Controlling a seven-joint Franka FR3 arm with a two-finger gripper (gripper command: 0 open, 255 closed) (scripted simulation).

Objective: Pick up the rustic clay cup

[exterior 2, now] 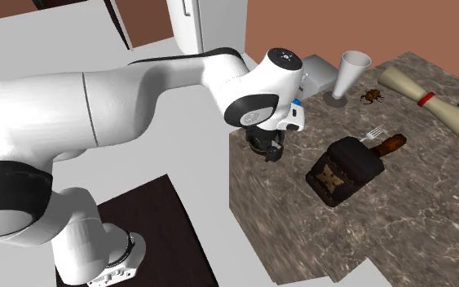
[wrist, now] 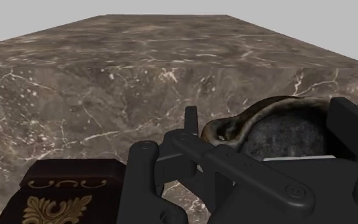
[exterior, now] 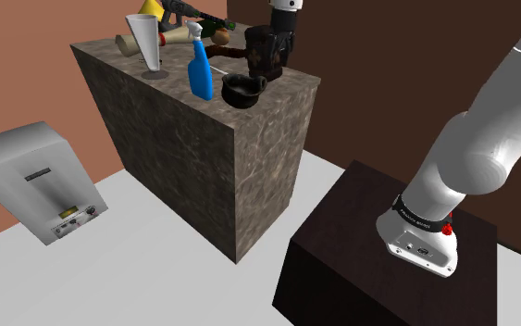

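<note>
Gripper (wrist: 269, 119) is spread, its fingers near the dark, rough cup (wrist: 279, 130), which sits on the surface (wrist: 139, 63). Just beside it stands a brown ornate box (wrist: 69, 197).

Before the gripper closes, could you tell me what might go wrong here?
1. The dark cup sits near the marble counter's edge, so an off-centre squeeze by the gripper could push it off.
2. The blue spray bottle stands close beside the cup and could be knocked over during the lift.
</note>
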